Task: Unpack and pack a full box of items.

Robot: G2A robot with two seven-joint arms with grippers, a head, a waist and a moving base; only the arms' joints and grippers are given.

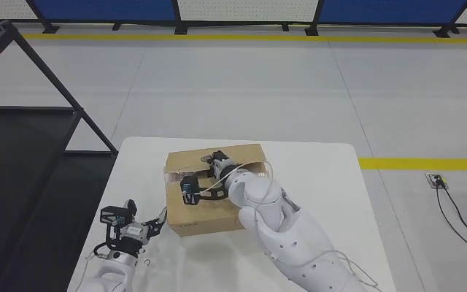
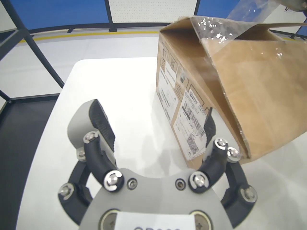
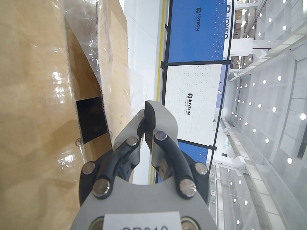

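Cardboard-wise, got the box (image 1: 208,217) sat on the white table (image 1: 321,190) with its long axis running side to side, open top facing up, and the labelled short end turned toward the left gripper (image 2: 153,111). Can see that one spread wide, low by the box's near left corner, one pad right at the label end, can't tell if touching. Above the box's open top, got the right gripper (image 3: 148,111) pinched shut on a strip of clear film (image 2: 249,3) running up from a flap.
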